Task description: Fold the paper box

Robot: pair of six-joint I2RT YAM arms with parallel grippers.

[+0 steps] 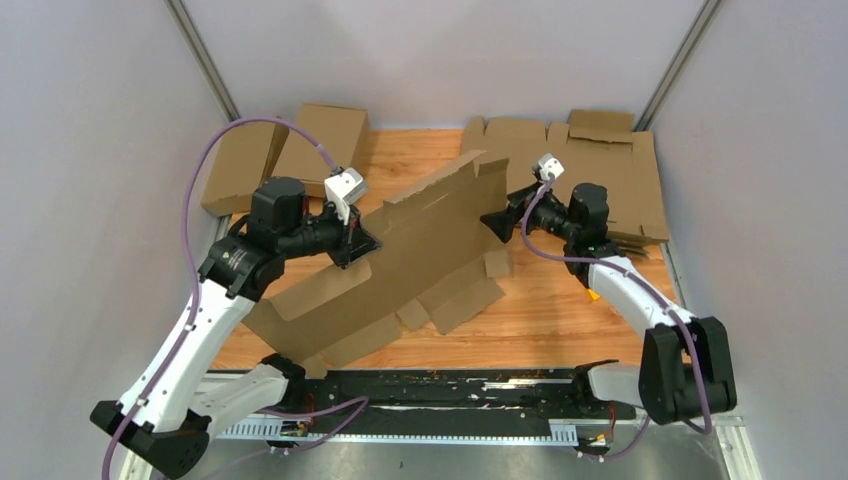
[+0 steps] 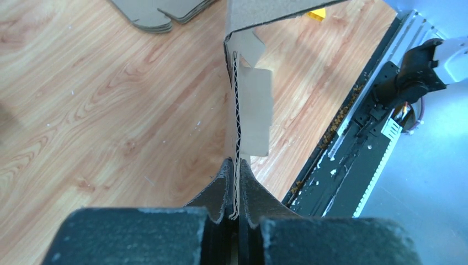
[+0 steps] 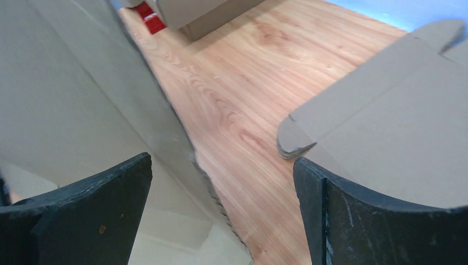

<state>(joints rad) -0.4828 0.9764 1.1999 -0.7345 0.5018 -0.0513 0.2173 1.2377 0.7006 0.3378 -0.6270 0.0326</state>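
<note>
Fingers of the left gripper (image 2: 235,165), closest to the lens, are clamped flat on one corrugated edge of the box (image 1: 420,250). Box: unfolded, raised at a tilt between the arms, lower flaps resting on the table (image 1: 560,310). Right gripper (image 3: 221,163): jaws wide apart around the opposite edge, gripping nothing. Risk: with only one pinch point, the sheet may pivot or sag. If the right jaws close off-line, they could miss the edge, push the panel away, or crease it outside its score lines.
</note>
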